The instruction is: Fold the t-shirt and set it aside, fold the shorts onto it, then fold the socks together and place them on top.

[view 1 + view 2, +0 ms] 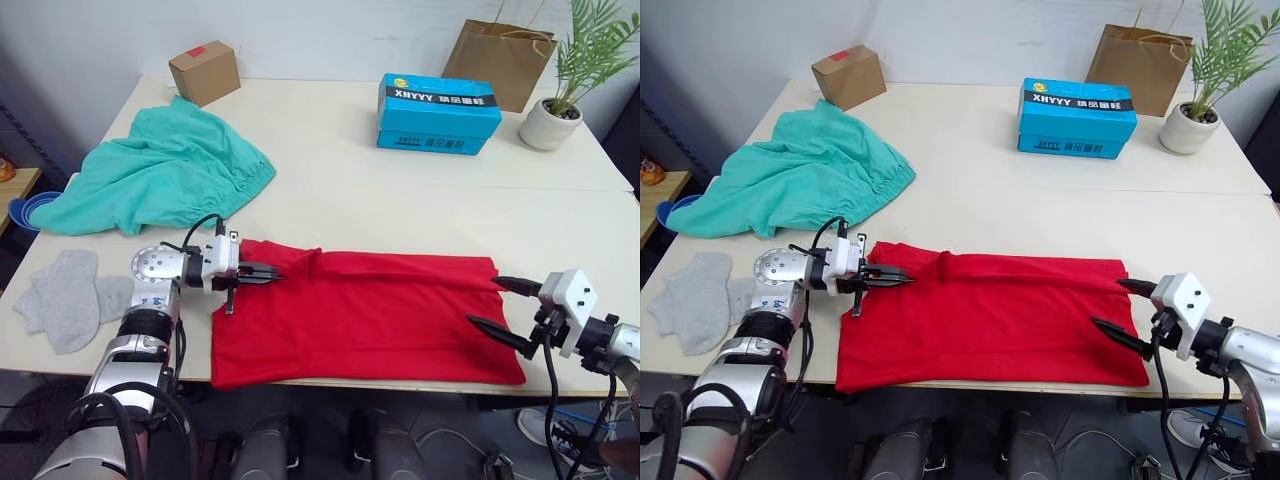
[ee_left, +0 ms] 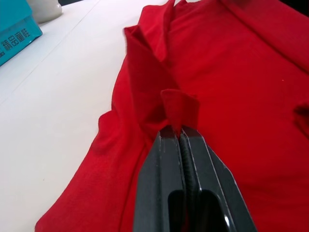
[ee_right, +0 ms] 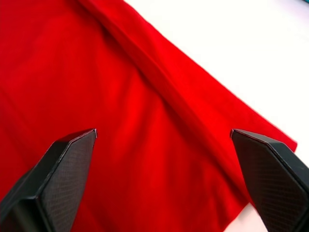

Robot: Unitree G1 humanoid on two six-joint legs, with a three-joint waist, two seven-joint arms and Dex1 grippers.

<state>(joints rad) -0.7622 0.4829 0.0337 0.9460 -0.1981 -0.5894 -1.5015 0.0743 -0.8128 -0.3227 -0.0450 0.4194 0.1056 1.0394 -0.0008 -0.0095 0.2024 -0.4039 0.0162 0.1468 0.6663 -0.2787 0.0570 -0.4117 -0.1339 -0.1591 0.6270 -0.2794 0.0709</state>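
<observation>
The bright red cotton t-shirt (image 1: 365, 320) lies flattened into a long band along the near edge of the pale tabletop (image 1: 400, 190), one long side already turned in. The left hand (image 1: 268, 274) is clenched on a small pinch of red cloth at the shirt's left end, about to let it go. The right hand (image 1: 505, 312) is spread wide over the opposite end, gripping nothing. The teal gathered-waist shorts (image 1: 160, 170) and light grey knit socks (image 1: 65, 297) wait to the left, untouched.
</observation>
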